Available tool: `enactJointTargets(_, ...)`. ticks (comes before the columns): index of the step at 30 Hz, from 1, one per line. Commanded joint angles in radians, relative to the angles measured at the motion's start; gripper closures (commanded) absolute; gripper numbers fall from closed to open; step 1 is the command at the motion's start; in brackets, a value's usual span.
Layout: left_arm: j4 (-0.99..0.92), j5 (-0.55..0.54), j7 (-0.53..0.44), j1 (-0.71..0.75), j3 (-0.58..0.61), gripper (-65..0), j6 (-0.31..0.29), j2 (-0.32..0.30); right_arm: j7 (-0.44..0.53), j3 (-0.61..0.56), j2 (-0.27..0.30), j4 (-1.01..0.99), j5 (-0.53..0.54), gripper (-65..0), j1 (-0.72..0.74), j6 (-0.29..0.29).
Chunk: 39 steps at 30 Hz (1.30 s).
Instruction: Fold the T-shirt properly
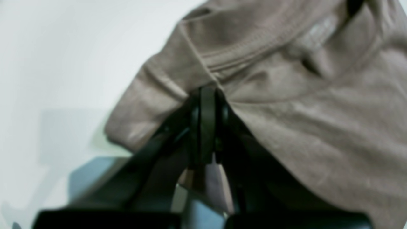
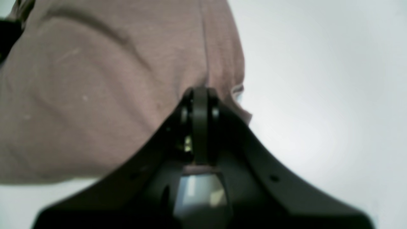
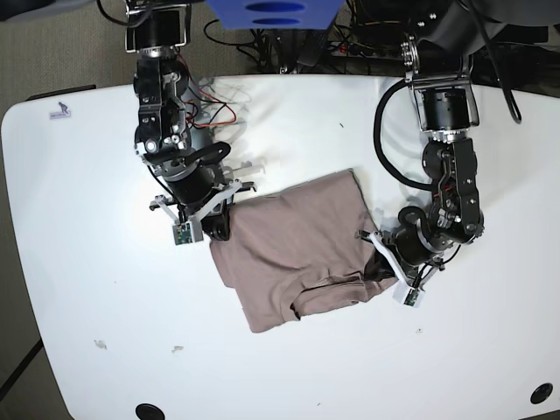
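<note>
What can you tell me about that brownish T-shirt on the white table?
The plain mauve-brown soft-fabric T-shirt lies partly folded and wrinkled near the middle of the white table. No print shows. The stitched collar and a sleeve appear in the left wrist view. Both black pincers are shut on its edges: the left pincer near the collar seam, the right pincer on the opposite side.

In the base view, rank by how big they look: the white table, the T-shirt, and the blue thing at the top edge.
1. Table, by far largest.
2. T-shirt.
3. Blue thing, smallest, though the frame cuts it off.
</note>
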Motion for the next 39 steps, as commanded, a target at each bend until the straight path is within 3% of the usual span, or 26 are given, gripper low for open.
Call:
enactJointTargets(1,-0.019,-0.013,-0.032,-0.047,0.000,0.0,-0.001,-0.005,-0.086,-0.002,0.007,0.033,-0.026,0.0,-0.038,-0.007)
enactJointTargets(18,-0.051,-0.024,-0.067,-0.119,-0.014,0.0,-0.001,-0.020,-0.094,-0.005,0.009,0.108,-0.026,0.0,-0.106,-0.010)
enactJointTargets(23,-0.026,-0.025,-0.015,-0.168,-0.136,0.0,-0.001,-0.042,-0.181,-0.004,0.012,0.179,-0.030,0.0,-0.098,-0.010)
enactJointTargets(29,0.027,-0.021,0.068,-0.214,-0.273,0.0,-0.001,-0.051,-0.261,-0.004,0.058,0.265,-0.106,0.0,-0.075,-0.010)
enactJointTargets(34,0.130,-0.025,0.149,-0.208,-0.305,0.0,-0.003,-0.086,-0.349,-0.005,0.058,0.349,-0.135,0.0,-0.029,-0.008)
enactJointTargets(39,0.268,-0.021,0.195,-0.111,-0.308,0.0,-0.006,-0.088,-0.410,-0.062,0.058,0.430,-0.136,0.0,-0.004,-0.007)
